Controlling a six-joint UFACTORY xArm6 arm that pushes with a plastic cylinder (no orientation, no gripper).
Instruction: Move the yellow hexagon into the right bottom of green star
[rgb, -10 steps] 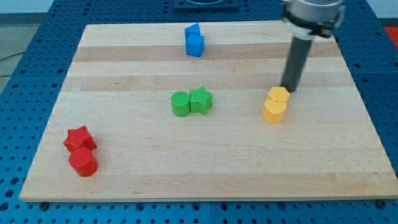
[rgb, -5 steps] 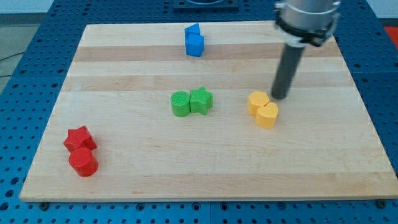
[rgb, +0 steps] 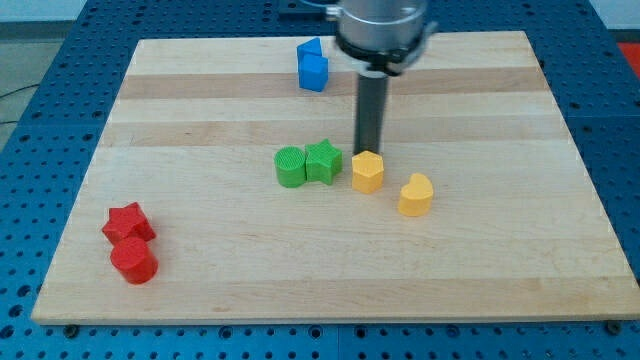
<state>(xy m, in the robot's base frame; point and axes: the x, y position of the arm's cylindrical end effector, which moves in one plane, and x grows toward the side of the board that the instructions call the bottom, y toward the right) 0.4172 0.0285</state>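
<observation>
Board middle: my tip (rgb: 369, 152) touches yellow hexagon (rgb: 367, 172), just right of green star (rgb: 323, 161); no pincer.

1. My tip (rgb: 367, 152) stands just above the yellow hexagon (rgb: 367, 172), touching or nearly touching its upper edge.
2. Only a narrow gap separates the hexagon from the green star (rgb: 323, 161), which touches the green cylinder (rgb: 290, 167) on its left.
3. A second yellow block (rgb: 415, 195) lies near the hexagon, toward the view's lower right, with a passable gap between them.
</observation>
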